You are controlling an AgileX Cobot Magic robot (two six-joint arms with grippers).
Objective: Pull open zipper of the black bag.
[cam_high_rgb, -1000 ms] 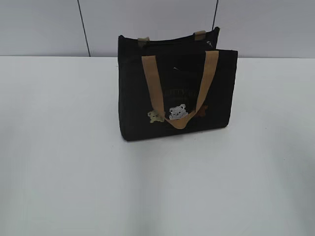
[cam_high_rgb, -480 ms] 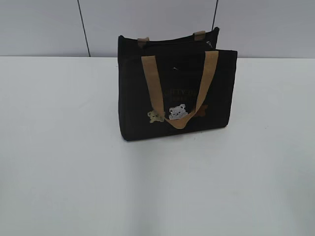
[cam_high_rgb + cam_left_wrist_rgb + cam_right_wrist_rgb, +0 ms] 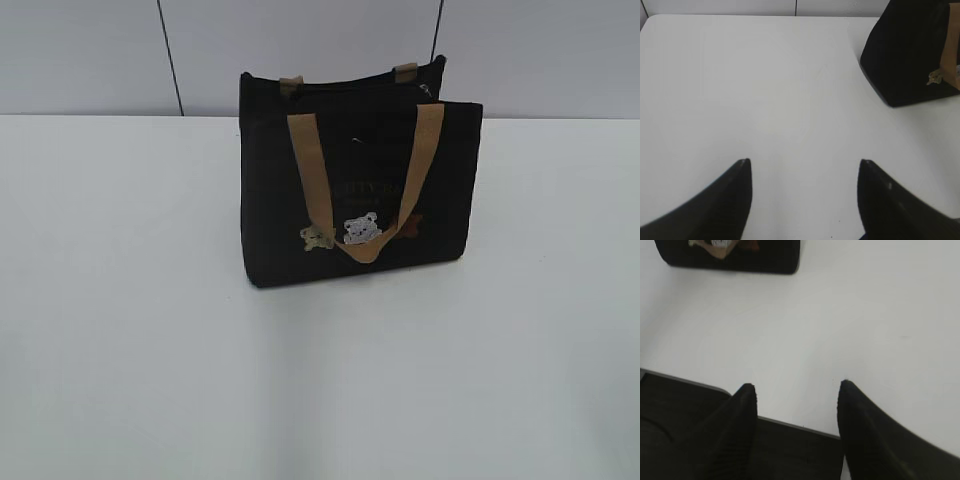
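Observation:
The black bag [image 3: 355, 185] stands upright on the white table [image 3: 150, 350], far centre, a tan handle [image 3: 310, 170] hanging over its front and bear patches low on it. Its zipper [image 3: 350, 88] runs as a dark line along the top, with a small silvery pull [image 3: 428, 91] at the right end. Neither gripper shows in the exterior view. In the left wrist view my left gripper [image 3: 804, 162] is open over bare table, the bag's corner [image 3: 905, 55] far to the upper right. My right gripper [image 3: 797, 385] is open above the table's near edge, the bag's base [image 3: 740, 257] far ahead.
A pale panelled wall [image 3: 90, 55] rises behind the table. A dark surface [image 3: 685, 430] lies below the table's near edge in the right wrist view. White tabletop spreads on all sides of the bag.

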